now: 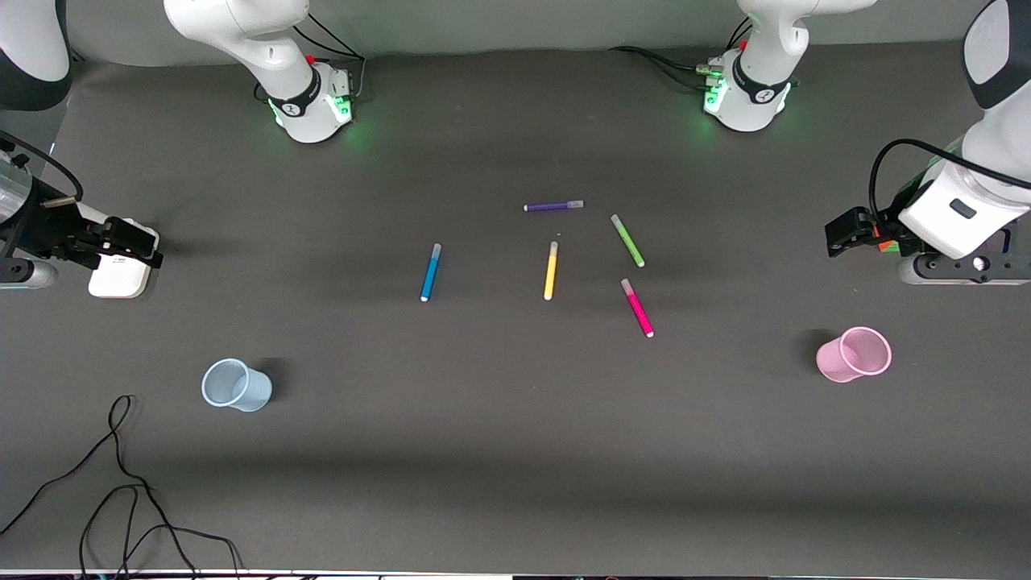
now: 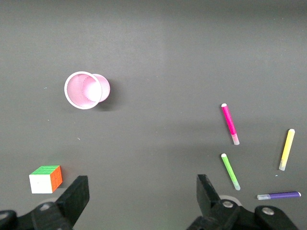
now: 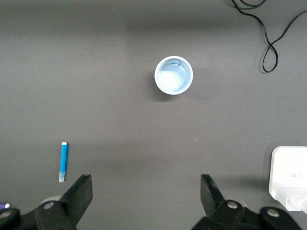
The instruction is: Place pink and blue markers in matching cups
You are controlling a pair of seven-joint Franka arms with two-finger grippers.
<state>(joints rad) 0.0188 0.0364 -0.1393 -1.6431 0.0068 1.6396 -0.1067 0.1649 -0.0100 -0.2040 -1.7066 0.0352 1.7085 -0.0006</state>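
Note:
The blue marker (image 1: 431, 272) and the pink marker (image 1: 637, 307) lie flat mid-table. The pale blue cup (image 1: 235, 385) stands upright toward the right arm's end, nearer the front camera than the markers. The pink cup (image 1: 854, 354) stands upright toward the left arm's end. My left gripper (image 1: 846, 234) is open and empty, up over the table's left-arm end; its wrist view shows the gripper (image 2: 142, 184), pink cup (image 2: 87, 90) and pink marker (image 2: 230, 123). My right gripper (image 1: 129, 239) is open and empty over the right-arm end; its wrist view shows the gripper (image 3: 146, 184), blue cup (image 3: 173, 75) and blue marker (image 3: 63, 161).
A purple pen (image 1: 553, 206), a yellow pen (image 1: 551, 271) and a green pen (image 1: 627, 240) lie among the markers. A white box (image 1: 121, 274) sits under the right gripper. A colour cube (image 2: 46, 178) sits under the left gripper. A black cable (image 1: 121, 483) lies near the front edge.

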